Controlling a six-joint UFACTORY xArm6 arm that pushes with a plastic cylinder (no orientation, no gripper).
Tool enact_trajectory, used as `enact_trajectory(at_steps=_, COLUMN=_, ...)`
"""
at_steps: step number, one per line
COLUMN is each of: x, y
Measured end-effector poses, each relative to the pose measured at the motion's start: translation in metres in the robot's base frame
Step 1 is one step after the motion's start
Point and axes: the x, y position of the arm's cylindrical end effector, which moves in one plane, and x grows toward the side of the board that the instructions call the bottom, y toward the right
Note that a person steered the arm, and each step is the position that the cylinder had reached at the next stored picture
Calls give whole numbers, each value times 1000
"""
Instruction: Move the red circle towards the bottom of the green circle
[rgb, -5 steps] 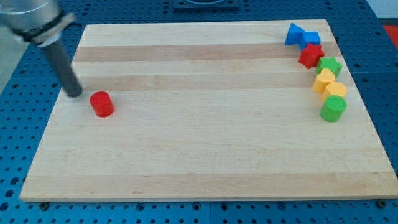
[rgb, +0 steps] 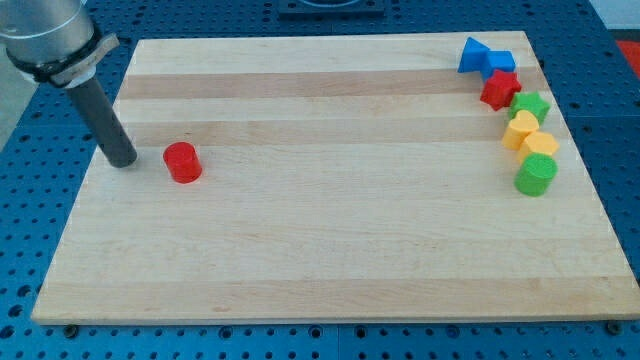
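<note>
The red circle (rgb: 183, 162) is a short red cylinder at the view's left of the wooden board (rgb: 330, 240). The green circle (rgb: 536, 175) is a green cylinder at the view's right edge, the lowest of a column of blocks. My tip (rgb: 123, 160) rests on the board just left of the red circle, with a small gap between them. The red circle is far to the left of the green circle and at about the same height in the view.
Above the green circle, up the right edge, stand a yellow block (rgb: 540, 145), another yellow block (rgb: 520, 128), a green star (rgb: 531, 105), a red star (rgb: 500, 89) and two blue blocks (rgb: 485, 57). A blue pegboard surrounds the board.
The red circle has slid about 20 pixels to the right. My tip has moved slightly right and down, staying left of it.
</note>
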Motion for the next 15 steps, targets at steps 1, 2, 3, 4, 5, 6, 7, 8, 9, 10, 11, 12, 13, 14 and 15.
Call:
enact_trajectory(at_steps=1, x=9, y=53)
enact_trajectory(at_steps=2, x=37, y=150)
enact_trajectory(at_steps=3, x=48, y=218)
enact_trajectory(at_steps=4, x=49, y=233)
enact_trajectory(at_steps=5, x=48, y=206)
enact_trajectory(at_steps=6, x=57, y=192)
enact_trajectory(at_steps=7, x=66, y=220)
enact_trajectory(at_steps=8, x=67, y=286)
enact_trajectory(at_steps=9, x=67, y=346)
enact_trajectory(at_steps=10, x=67, y=367)
enact_trajectory(at_steps=11, x=67, y=346)
enact_trajectory(at_steps=12, x=74, y=330)
enact_trajectory(at_steps=13, x=87, y=343)
enact_trajectory(at_steps=14, x=92, y=384)
enact_trajectory(at_steps=15, x=92, y=423)
